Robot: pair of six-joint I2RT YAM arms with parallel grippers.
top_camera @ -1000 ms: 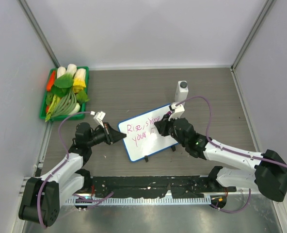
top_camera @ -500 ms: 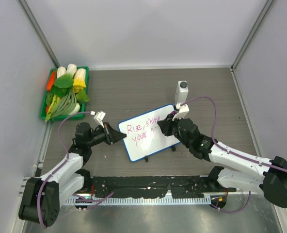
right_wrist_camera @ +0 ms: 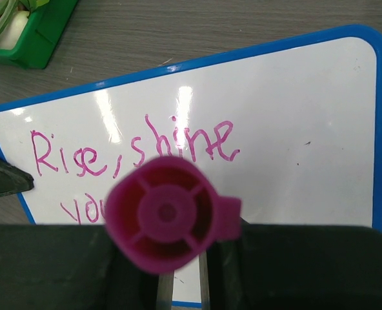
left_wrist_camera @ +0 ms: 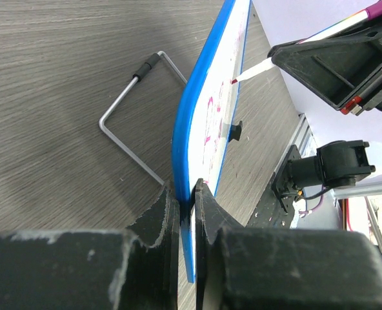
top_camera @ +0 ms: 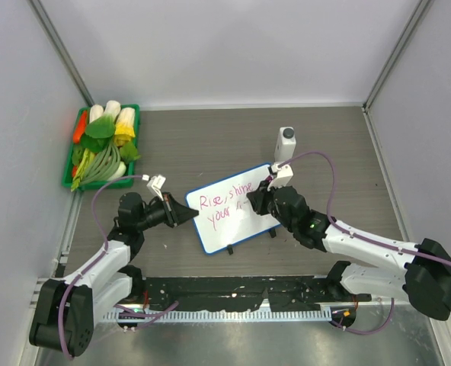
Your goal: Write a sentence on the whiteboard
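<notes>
The whiteboard [top_camera: 227, 229] sits near the middle of the counter [top_camera: 210, 137], a little toward the near edge, propped at a tilt on a thin wire stand [left_wrist_camera: 130, 123] that shows behind it from the left wrist. On it the sentence [right_wrist_camera: 139, 152] runs in pink over 2 lines: "Rise, shine" on top and "your" under it, with what looks like a short fresh stroke just after. The right gripper [top_camera: 260, 200] is clamped tight on a pink marker [right_wrist_camera: 168, 216], whose pink tip meets the board just right of "your". The left gripper [top_camera: 186, 213] is pinched shut on the board's left edge, steadying it. Over the last second the right gripper slid a touch to the right along the second line and then came back, while the left one and the board have not budged. I read that as small pen strokes starting the next word, so the writing is well along but the second line is not yet finished. A white bottle [top_camera: 286, 143] with a grey cap stands just beyond the board's far right corner, and a green basket [top_camera: 67, 181] of vegetables sits against the counter's left edge, well apart.
</notes>
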